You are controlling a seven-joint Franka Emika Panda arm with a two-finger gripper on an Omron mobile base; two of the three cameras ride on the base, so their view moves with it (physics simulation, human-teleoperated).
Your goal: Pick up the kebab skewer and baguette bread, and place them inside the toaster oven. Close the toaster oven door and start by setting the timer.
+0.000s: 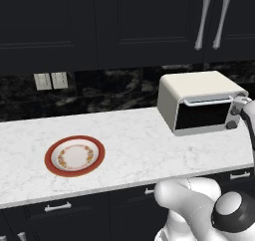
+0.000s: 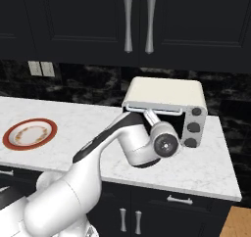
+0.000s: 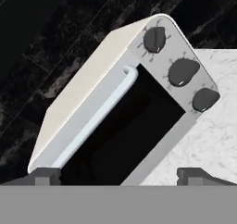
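Right, starting at the far left of the left base view: two pale wall switches [image 1: 51, 80] sit on the dark marbled backsplash, and below them the white marble bench [image 1: 129, 135] runs across the frame. On its left part lies a round plate [image 1: 74, 156] with a red rim and an orange flower ring, nothing on it. Dark cabinets hang above, with two silver handles [image 1: 213, 20] up at the right.

Moving right, the toaster oven [image 1: 195, 85] stands at the back right of the bench, cream-white, well apart from the plate. Its door [image 1: 203, 114] appears closed, dark glass upright in the frame, silver bar handle [image 1: 207, 101] along the top edge. Whether the skewer or the baguette lies behind that glass I cannot tell; it reads as plain black.

Further right, in the right base view, the white arm reaches up in front of the oven. The hand view looks tilted at the oven front, three dark knobs [image 3: 183, 71] in a row beside the door. The tool [image 3: 121, 176] hovers just before the door, its two fingertips [image 3: 44, 176] spread wide, gripping nothing.
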